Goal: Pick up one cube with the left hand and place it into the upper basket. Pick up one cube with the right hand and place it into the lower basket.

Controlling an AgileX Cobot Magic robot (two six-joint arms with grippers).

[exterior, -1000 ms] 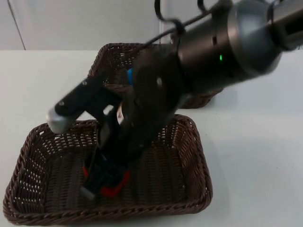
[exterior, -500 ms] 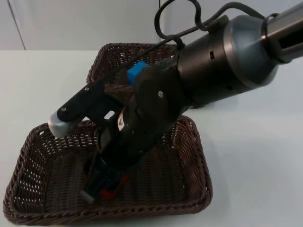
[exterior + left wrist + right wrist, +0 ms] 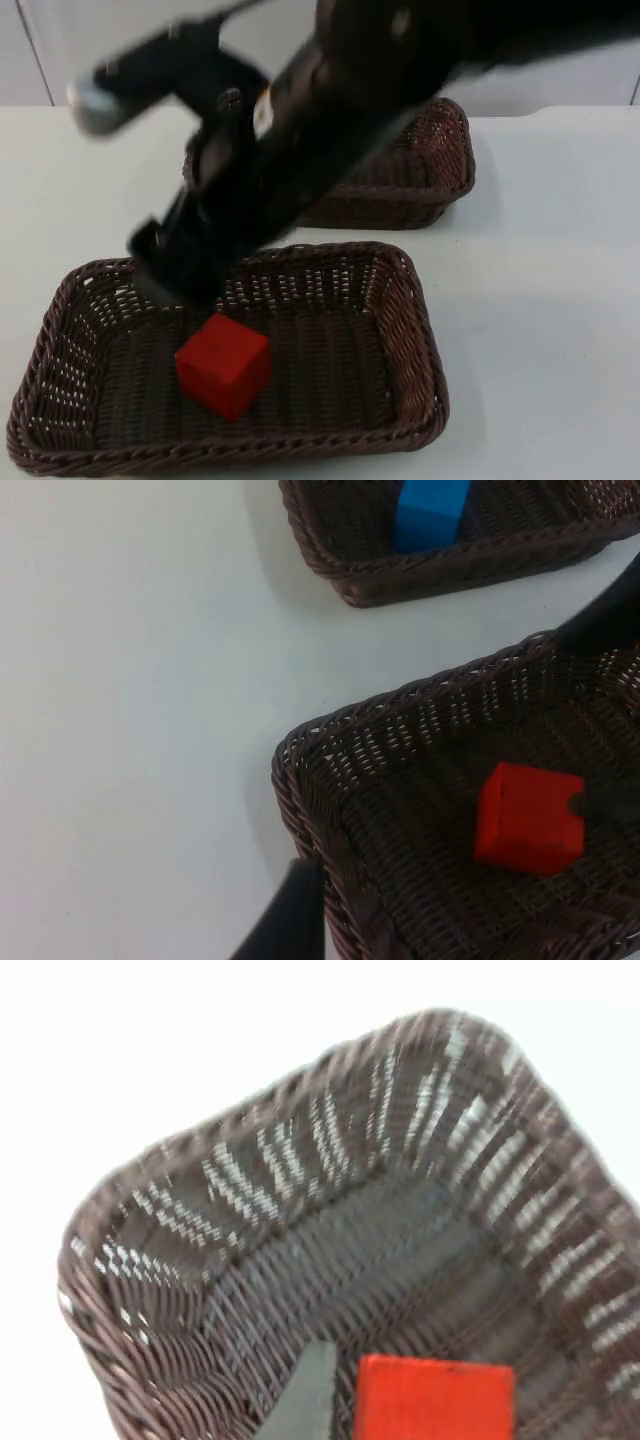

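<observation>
No text, label, brand, number or sign can be read on the red cube (image 3: pixel 222 365), the blue cube (image 3: pixel 431 512), the two wicker baskets, the arms or the worktop (image 3: pixel 540 300).

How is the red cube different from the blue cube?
The red cube is red and lies in the lower basket; the blue cube is blue and lies in the upper basket. The right gripper hangs above the red cube, not the blue. Both are blocks resting free.
</observation>
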